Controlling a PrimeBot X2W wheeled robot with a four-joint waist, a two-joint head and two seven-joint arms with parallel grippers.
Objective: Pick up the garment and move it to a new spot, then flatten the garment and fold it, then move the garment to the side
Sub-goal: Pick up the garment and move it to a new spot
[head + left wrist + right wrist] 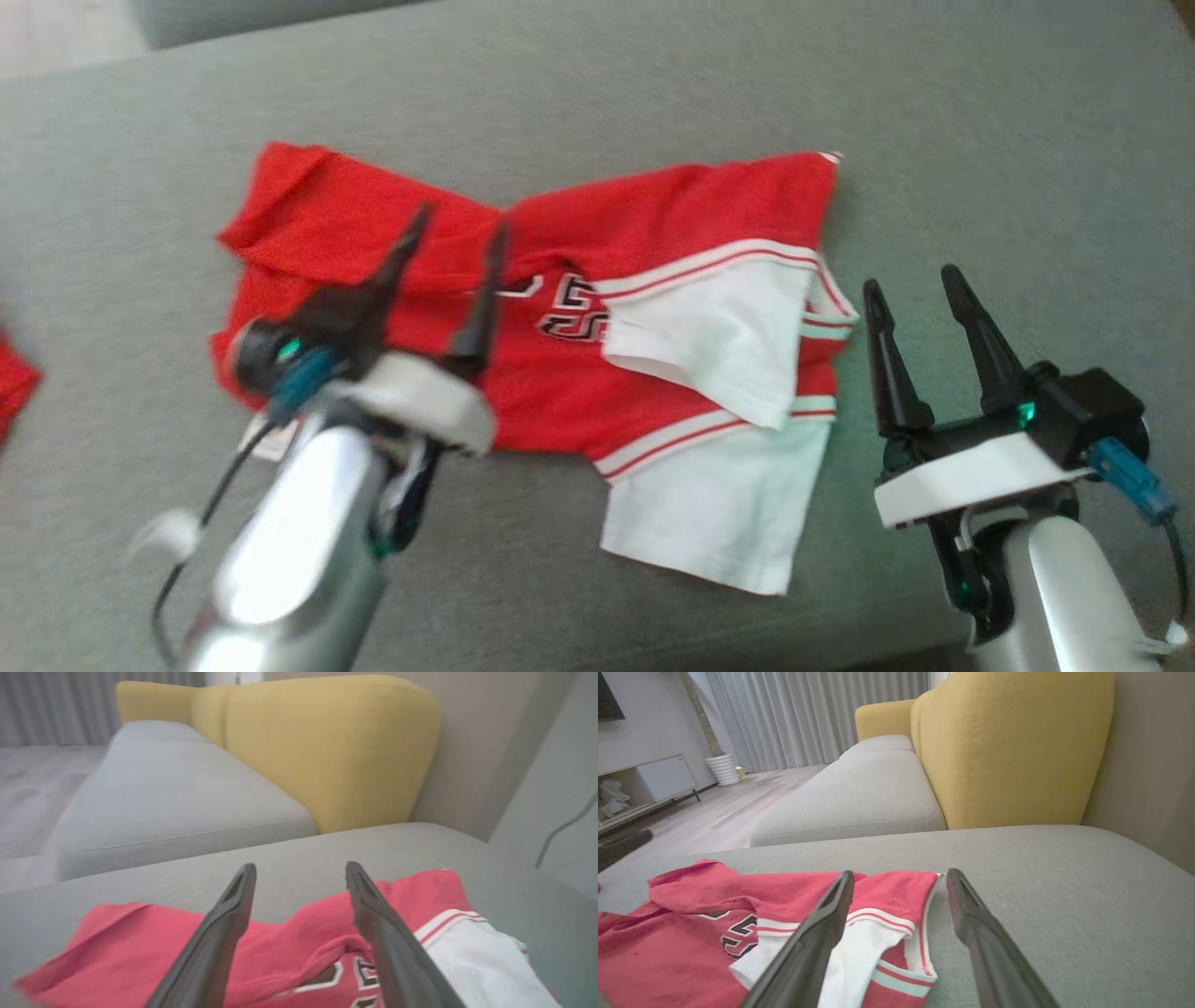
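Observation:
A red garment (560, 280) with white sleeves, red-and-white trim and dark lettering lies rumpled on the grey cushion (980, 140). My left gripper (457, 229) hangs open over the garment's left half, fingers spread with nothing between them. In the left wrist view the red cloth (299, 947) lies under the open left gripper (299, 870). My right gripper (915, 280) stands open just right of the garment's white sleeve edge, not touching it. In the right wrist view the garment (714, 924) spreads to the left of the right gripper (899, 877).
A scrap of red cloth (14, 378) shows at the left edge. Beyond the cushion stand a yellow backrest (1008, 751) and a second grey seat (864, 798). Wooden floor (724, 807), curtains and a low cabinet (649, 779) lie further off.

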